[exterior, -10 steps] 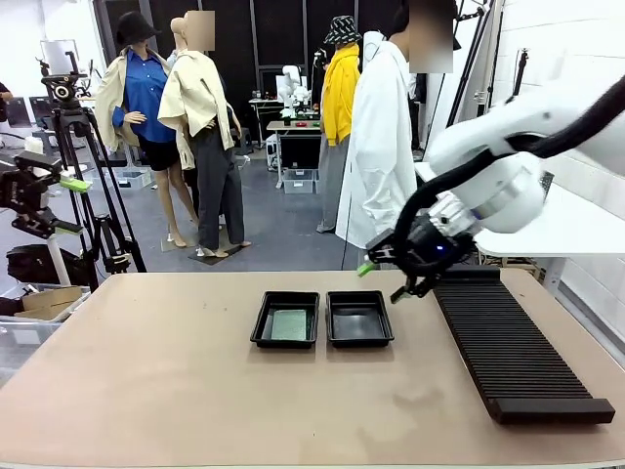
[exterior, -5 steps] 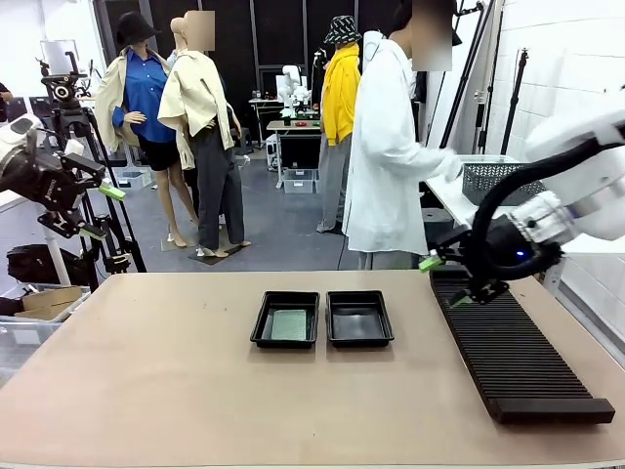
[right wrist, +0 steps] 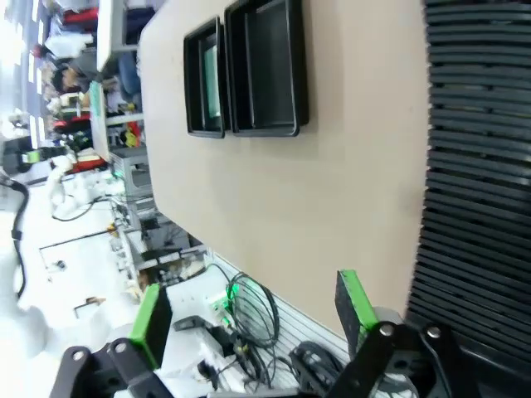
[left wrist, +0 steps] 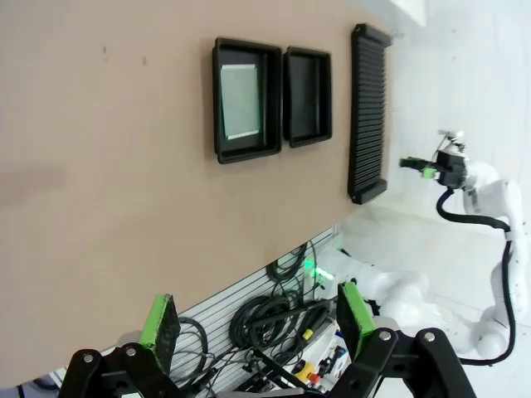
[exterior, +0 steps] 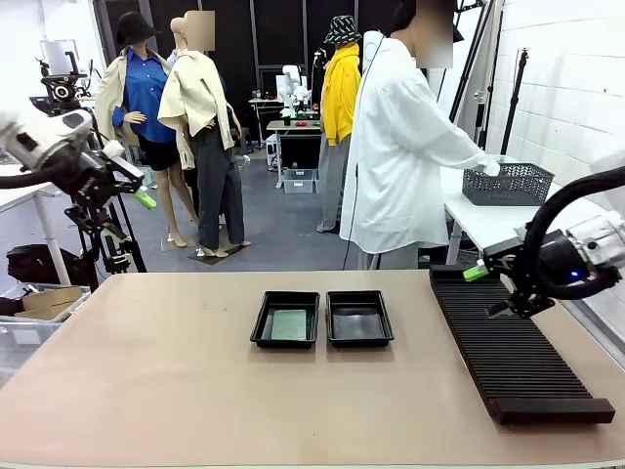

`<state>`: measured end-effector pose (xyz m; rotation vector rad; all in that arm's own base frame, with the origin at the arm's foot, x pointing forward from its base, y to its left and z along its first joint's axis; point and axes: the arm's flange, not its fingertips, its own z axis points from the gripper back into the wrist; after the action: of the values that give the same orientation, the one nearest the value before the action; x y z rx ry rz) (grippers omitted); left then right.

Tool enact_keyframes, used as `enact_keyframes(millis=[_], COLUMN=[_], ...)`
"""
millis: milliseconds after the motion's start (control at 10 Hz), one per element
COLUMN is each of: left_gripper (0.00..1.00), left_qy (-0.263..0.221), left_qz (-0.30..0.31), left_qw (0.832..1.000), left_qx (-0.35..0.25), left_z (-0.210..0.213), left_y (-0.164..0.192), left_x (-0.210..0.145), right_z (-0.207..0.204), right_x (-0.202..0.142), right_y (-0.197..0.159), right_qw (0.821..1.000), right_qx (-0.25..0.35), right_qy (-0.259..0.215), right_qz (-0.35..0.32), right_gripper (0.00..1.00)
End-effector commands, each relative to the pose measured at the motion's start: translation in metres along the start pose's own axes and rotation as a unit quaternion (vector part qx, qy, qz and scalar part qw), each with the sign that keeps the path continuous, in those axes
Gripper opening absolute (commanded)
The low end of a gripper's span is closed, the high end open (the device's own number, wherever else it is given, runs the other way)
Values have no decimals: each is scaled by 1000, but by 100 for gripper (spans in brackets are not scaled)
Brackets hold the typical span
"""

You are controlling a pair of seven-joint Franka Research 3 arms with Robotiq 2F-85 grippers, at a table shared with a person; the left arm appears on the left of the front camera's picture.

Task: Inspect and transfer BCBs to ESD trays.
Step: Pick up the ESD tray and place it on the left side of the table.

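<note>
On the table: the left ESD tray [exterior: 257,335] holds one green BCB [exterior: 289,324] lying flat on its floor. The right ESD tray [exterior: 359,322] sits just beside it, and its floor is bare.
Off to the right: a long black slotted rack [exterior: 508,352] runs front to back, apart from the trays. Its slots look empty, though a thin board standing edge-on could hide between the ribs.
Left gripper [exterior: 127,174]: up high, out past the table's [exterior: 146,371] left edge and well away from the trays. The jaws are spread wide with nothing between the green pads.
Right gripper [exterior: 490,291]: hovering over the far end of the rack, jaws also spread wide and carrying nothing.
Person [exterior: 395,147]: at the far side in a white coat, turned toward a grey mesh basket [exterior: 508,184] on the side table, one hand at its rim.
How the board should handle: likely light, thin and stiff, with a slick face that scratches or cracks under a hard pinch.
Where to take hold: by two opposite edges, never across the face. It lies flat with the tray walls close around it, so a fingertip will probably have to tip one edge up first.
Risk: a pad could skid off the thin edge or drag the light tray along.
</note>
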<state>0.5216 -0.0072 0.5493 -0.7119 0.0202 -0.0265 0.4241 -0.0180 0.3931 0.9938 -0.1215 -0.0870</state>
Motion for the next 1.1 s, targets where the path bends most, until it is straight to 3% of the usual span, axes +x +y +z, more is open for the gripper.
enact_keyframes(millis=[0, 300, 400, 600, 1000], left_gripper=[100, 100, 100, 100, 100], left_qy=[30, 48, 52, 60, 26], left_qz=[18, 24, 20, 18, 37], left_qw=[998, 992, 990, 986, 981], left_qx=[56, 110, 128, 157, 189], left_z=[-17, -60, -75, -104, -156], left_y=[-26, -55, -60, -70, -88], left_x=[13, 25, 30, 38, 55], right_z=[13, 40, 32, 32, 32], right_x=[-9, -10, -3, -3, -3], right_y=[-14, -30, -23, -23, -23], right_qw=[999, 996, 999, 999, 999], right_qx=[33, 60, 25, 25, 25], right_qy=[-36, -66, -45, -45, -45], right_qz=[3, -19, -15, -15, -15], right_gripper=[100, 100, 100, 100, 100])
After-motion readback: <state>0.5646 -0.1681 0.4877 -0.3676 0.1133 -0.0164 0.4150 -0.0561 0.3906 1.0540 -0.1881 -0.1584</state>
